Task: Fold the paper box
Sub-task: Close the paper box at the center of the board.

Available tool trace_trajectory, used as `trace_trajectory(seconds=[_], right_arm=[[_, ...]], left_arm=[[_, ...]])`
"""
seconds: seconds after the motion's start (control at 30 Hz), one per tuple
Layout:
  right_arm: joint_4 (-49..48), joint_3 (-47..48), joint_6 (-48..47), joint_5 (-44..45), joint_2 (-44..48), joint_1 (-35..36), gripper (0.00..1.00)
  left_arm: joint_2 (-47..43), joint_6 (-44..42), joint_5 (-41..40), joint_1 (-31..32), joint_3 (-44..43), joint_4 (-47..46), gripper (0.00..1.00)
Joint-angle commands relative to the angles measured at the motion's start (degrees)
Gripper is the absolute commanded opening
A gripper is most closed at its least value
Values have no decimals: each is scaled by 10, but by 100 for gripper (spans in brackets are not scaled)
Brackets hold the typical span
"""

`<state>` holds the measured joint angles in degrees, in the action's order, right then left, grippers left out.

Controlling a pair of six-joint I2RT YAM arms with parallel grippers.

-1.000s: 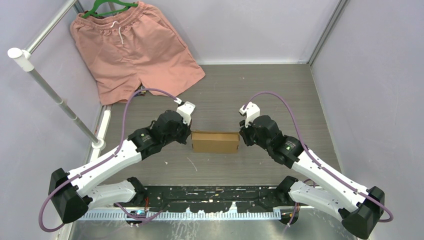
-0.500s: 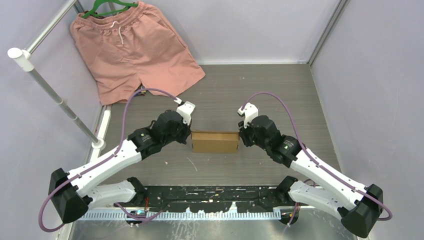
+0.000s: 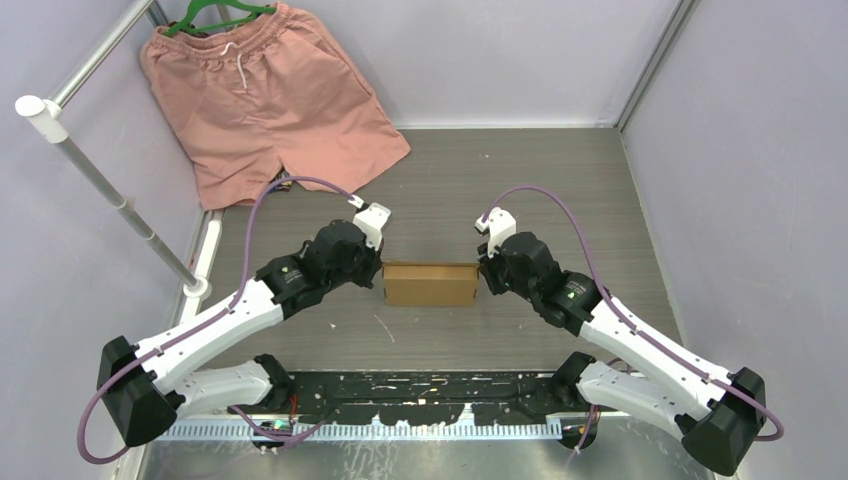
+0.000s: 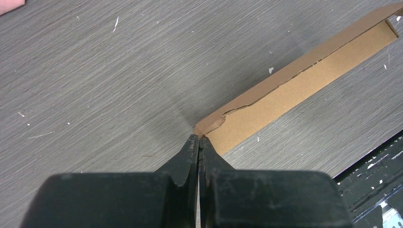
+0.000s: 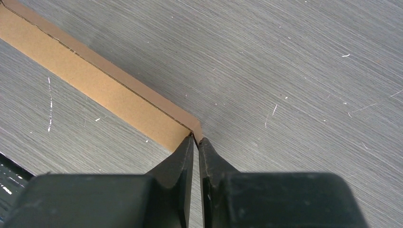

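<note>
- The left end effector [image 4: 198, 138] is fully closed, its two black fingers pressed flat together with no gap
- Its tips touch a corner at the left end of the paper box [image 3: 430, 284], where the cardboard edge is creased and slightly ragged; whether any card is caught between the fingers cannot be told
- The right end effector [image 5: 196, 137] is closed down to a thin slit, with a sliver of the box's right end corner pinched between its tips
- The box is a small plain brown rectangle, its long side running left to right, with one end effector at each short end
- It is held above the grey wood-grain tabletop [image 3: 540, 180], about midway between the side walls and nearer the arms' bases than the far wall
- Both arms reach inward from the near edge, a purple cable arching over each wrist
- Salmon-pink shorts [image 3: 262, 95] on a green hanger [image 3: 215, 14] lie in the far left corner, well apart from the box
- A metal rail [image 3: 100, 180] with a white cap slants along the left side
</note>
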<state>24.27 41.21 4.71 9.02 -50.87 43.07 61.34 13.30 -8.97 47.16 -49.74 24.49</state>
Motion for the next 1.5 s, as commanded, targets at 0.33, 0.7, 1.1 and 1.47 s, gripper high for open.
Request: trace_trajectory(seconds=[0.33,0.7,1.1,1.47], right_arm=[[-26,16,-3,13,-24,3,10],[-22,24,5,17,-16,3,4],[-7,47,17,8,-26,3,1],[5,70,35,2,-60,3,1]], left_arm=[[-8,3,1,1,-22,-14,0],[-15,3,1,2,-19,-12,0],[-15,6,9,1,-25,-9,0],[-8,10,19,1,-30,-11,0]])
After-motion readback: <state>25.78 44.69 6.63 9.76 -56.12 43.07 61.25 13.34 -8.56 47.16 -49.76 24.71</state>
